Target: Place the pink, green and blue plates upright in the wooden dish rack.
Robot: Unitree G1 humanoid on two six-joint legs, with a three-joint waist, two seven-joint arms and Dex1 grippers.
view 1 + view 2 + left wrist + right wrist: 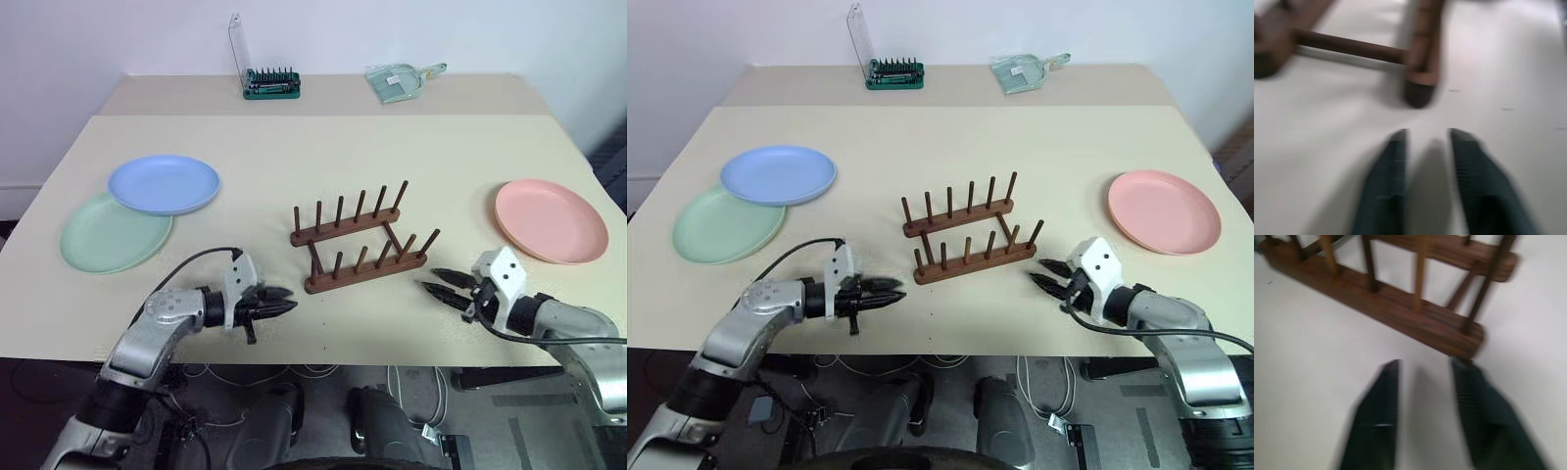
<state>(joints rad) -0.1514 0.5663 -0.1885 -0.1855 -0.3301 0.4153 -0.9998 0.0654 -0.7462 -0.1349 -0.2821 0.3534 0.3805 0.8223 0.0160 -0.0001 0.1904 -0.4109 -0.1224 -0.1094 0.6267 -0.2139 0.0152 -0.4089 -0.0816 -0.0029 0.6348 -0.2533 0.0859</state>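
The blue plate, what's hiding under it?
The blue plate lies partly on top of the green plate, covering its upper right edge. Under the rest is the table. Whatever is beneath the covered part cannot be seen.

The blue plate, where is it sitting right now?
The blue plate lies flat on the table's left side, overlapping the green plate, left of the wooden dish rack.

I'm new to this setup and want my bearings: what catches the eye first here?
The dark wooden dish rack stands empty at the table's middle. The blue plate overlaps the green plate far left; the pink plate lies alone far right. Both claws, left and right, flank the rack, holding nothing.
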